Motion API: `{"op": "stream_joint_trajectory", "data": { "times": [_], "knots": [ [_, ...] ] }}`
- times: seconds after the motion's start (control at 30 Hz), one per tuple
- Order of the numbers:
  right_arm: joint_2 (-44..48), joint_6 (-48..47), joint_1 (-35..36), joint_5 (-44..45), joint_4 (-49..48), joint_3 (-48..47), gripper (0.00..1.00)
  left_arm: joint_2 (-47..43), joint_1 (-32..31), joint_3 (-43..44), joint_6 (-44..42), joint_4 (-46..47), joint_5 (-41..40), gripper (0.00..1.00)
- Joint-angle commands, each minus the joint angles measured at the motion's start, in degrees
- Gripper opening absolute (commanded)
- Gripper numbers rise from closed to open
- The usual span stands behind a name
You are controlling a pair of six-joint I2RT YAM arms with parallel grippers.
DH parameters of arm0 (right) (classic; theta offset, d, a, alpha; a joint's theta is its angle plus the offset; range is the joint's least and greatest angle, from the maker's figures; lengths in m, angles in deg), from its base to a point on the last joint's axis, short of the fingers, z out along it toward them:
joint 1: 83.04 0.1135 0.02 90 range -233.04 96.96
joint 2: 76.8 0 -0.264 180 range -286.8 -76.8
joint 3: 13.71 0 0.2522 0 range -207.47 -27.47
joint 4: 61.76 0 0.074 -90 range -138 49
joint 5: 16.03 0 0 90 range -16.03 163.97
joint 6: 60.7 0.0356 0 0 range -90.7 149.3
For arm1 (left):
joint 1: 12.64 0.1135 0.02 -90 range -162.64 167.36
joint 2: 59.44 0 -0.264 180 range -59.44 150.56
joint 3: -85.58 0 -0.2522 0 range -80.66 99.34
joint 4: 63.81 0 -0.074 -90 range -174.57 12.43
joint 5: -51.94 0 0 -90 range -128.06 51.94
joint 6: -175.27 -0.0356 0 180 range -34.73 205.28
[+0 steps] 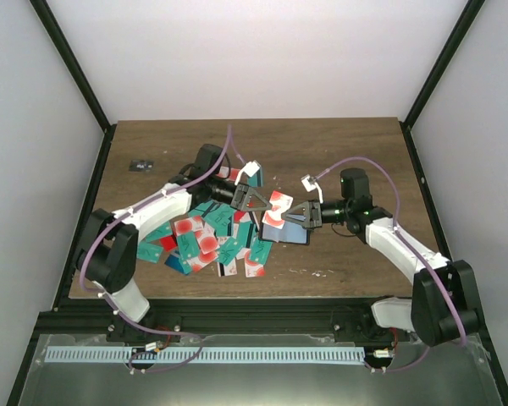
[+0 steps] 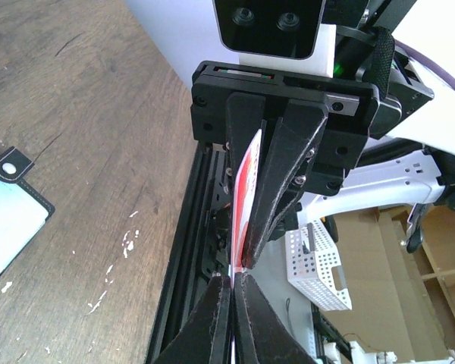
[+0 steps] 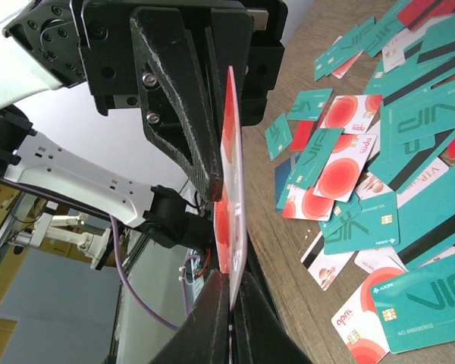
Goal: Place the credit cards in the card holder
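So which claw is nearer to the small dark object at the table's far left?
Left. The left claw is some way to the right of the small dark object; the right claw is farther right, beyond the left one.

Small dark obj (image 1: 140,165) on wood table (image 1: 347,144), far-left corner.

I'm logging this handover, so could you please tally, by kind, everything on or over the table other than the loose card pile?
Grippers (left gripper, right gripper): 2
Held white-and-red card, clamped by both: 1
Card holder: 1
Small dark object: 1
Total: 5
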Motion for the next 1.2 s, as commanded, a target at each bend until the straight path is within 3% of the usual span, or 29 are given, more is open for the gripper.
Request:
{"op": "stream_joint_trajectory", "data": {
  "times": [0.0, 0.13, 0.27, 0.4, 0.53, 0.77, 1.17],
  "knots": [
    [-1.23, -1.59, 0.76, 0.24, -1.31, -2.64, 0.02, 1.64, -0.89, 1.94, 1.31, 4.48, 1.49, 0.04],
    [-2.82, -3.88, 0.71, 3.97, 3.52, -4.81, 0.10, 3.33, -0.51, 2.54, 2.56, 5.35, -0.06, 0.04],
    [-5.36, -6.66, -0.16, 11.54, 11.30, -7.75, 0.26, 6.02, 0.84, 3.87, 0.85, 1.74, -2.78, 0.04],
    [-5.09, -6.00, -2.48, 18.61, 12.80, -5.92, 0.45, 9.98, 1.37, 7.13, -3.58, -5.78, -6.00, 0.04],
    [-4.56, -4.12, -5.61, 27.46, 14.76, -4.51, 0.51, 16.03, 1.35, 11.93, -9.03, -14.86, -10.37, 0.04],
    [-7.86, -2.33, -6.65, 40.37, 19.65, -3.68, 0.51, 23.31, 0.71, 16.62, -12.92, -23.08, -15.02, 0.04],
    [-13.07, 0.60, -6.65, 42.14, 18.93, -1.08, 0.43, 28.66, -1.77, 19.14, -13.76, -26.62, -17.13, 0.04]
  ]
}}
